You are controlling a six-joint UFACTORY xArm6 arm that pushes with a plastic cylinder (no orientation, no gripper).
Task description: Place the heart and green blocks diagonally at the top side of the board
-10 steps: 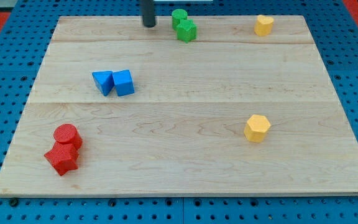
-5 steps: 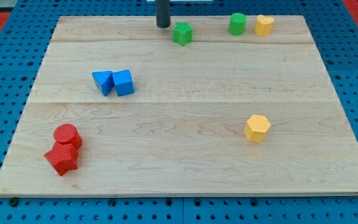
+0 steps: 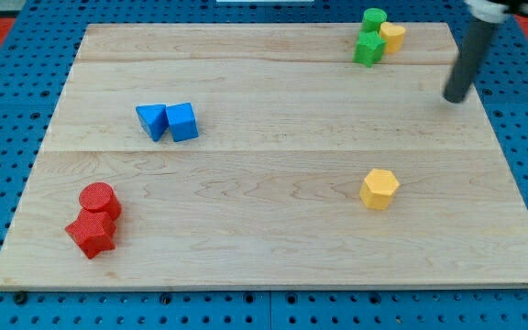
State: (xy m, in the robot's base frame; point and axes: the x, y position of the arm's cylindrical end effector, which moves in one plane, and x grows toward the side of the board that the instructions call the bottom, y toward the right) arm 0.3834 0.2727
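At the board's (image 3: 264, 174) top right corner we see the yellow heart block (image 3: 392, 36) touching the green cylinder (image 3: 373, 19) and the green star-shaped block (image 3: 368, 49), the three forming a tight cluster. Our tip (image 3: 454, 97) sits apart, to the view's right and below them, near the board's right edge. We carry no pincer, only a rod. Elsewhere lie a yellow hexagon block (image 3: 379, 189), two blue blocks (image 3: 168, 121) and two red blocks (image 3: 94, 220).
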